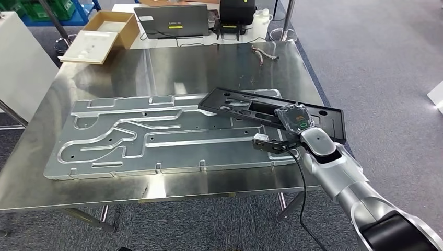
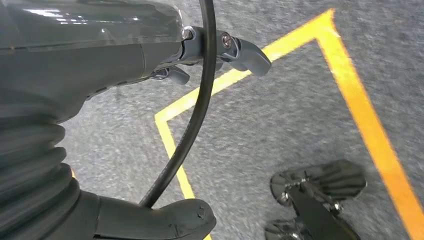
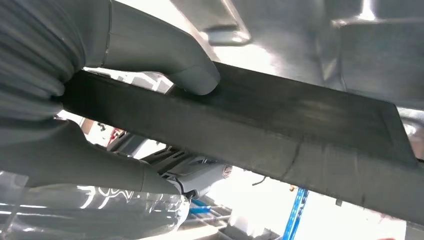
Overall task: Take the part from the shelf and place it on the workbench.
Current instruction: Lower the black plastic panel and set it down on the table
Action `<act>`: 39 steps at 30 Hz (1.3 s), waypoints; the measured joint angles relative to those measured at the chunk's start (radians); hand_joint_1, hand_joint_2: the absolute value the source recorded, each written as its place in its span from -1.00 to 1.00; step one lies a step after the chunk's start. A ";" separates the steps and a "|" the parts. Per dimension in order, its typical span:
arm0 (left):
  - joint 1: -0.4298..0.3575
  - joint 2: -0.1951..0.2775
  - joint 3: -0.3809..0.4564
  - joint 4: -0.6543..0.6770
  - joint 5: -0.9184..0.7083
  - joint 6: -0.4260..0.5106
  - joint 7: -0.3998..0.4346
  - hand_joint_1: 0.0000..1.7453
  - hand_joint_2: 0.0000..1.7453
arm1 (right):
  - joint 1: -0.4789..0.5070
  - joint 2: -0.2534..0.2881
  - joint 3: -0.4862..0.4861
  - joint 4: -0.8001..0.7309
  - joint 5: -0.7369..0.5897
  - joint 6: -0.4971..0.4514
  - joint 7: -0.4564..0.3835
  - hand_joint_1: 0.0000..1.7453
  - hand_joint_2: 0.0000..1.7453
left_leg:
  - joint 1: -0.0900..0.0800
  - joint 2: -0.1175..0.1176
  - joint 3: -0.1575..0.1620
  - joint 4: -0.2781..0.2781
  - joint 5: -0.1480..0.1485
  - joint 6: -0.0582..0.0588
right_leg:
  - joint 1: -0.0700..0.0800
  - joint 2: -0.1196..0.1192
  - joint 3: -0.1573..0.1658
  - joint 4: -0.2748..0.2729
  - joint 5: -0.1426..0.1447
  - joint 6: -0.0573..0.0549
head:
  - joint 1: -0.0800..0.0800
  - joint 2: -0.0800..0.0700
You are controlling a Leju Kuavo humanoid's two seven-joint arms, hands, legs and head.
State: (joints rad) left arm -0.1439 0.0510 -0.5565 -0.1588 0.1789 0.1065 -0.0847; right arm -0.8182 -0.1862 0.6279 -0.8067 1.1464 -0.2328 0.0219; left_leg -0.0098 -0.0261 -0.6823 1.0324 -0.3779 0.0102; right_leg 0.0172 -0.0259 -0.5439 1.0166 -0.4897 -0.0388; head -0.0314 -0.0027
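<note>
The part is a long flat black plastic panel [image 1: 251, 107] with cut-outs. It is held slanted over the right end of the steel workbench [image 1: 172, 63], its far end in the air above a large silver stamped plate [image 1: 156, 136]. My right hand [image 1: 295, 125] grips the panel's near right end. In the right wrist view the thumb [image 3: 192, 75] presses one face of the black panel [image 3: 300, 135] and the fingers [image 3: 200, 175] wrap the other. My left hand [image 2: 165, 70] hangs over the grey floor with its fingers apart and nothing in it.
At the workbench's far edge stand a cardboard box [image 1: 112, 26] with a white tray [image 1: 89, 47], a laptop [image 1: 172, 21], a black device [image 1: 235, 15] and pliers [image 1: 264, 52]. A white cabinet [image 1: 18, 68] stands to the left. Yellow floor tape [image 2: 360, 110] lies below the left hand.
</note>
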 joint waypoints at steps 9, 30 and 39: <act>-0.030 -0.006 -0.005 -0.005 -0.005 0.004 0.002 -1.00 1.00 | -0.052 0.032 0.015 0.119 -0.002 -0.008 -0.005 1.00 1.00 | 0.016 -0.019 0.030 -0.028 0.009 0.030 | -0.031 0.014 -0.145 0.267 -0.114 0.053 | 0.000 0.000; -0.057 -0.006 -0.033 -0.005 -0.036 -0.026 0.020 -1.00 1.00 | -0.099 0.057 0.264 0.105 -0.264 0.035 0.054 1.00 1.00 | 0.024 -0.007 0.042 0.020 -0.042 -0.033 | -0.026 -0.025 -0.036 0.016 0.020 0.024 | 0.000 0.000; -0.071 -0.010 -0.045 -0.006 -0.042 -0.029 0.027 -1.00 1.00 | -0.127 0.040 0.394 0.061 -0.369 0.054 0.076 1.00 1.00 | 0.027 -0.015 0.060 -0.011 -0.029 0.014 | -0.034 0.009 -0.145 0.259 -0.103 0.056 | 0.001 0.000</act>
State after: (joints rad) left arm -0.2148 0.0405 -0.6019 -0.1648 0.1366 0.0771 -0.0575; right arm -0.9457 -0.1466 1.0218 -0.7458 0.7773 -0.1786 0.0977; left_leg 0.0176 -0.0415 -0.6225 1.0217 -0.4070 0.0246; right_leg -0.0170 -0.0165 -0.6892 1.2758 -0.5923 0.0170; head -0.0307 -0.0027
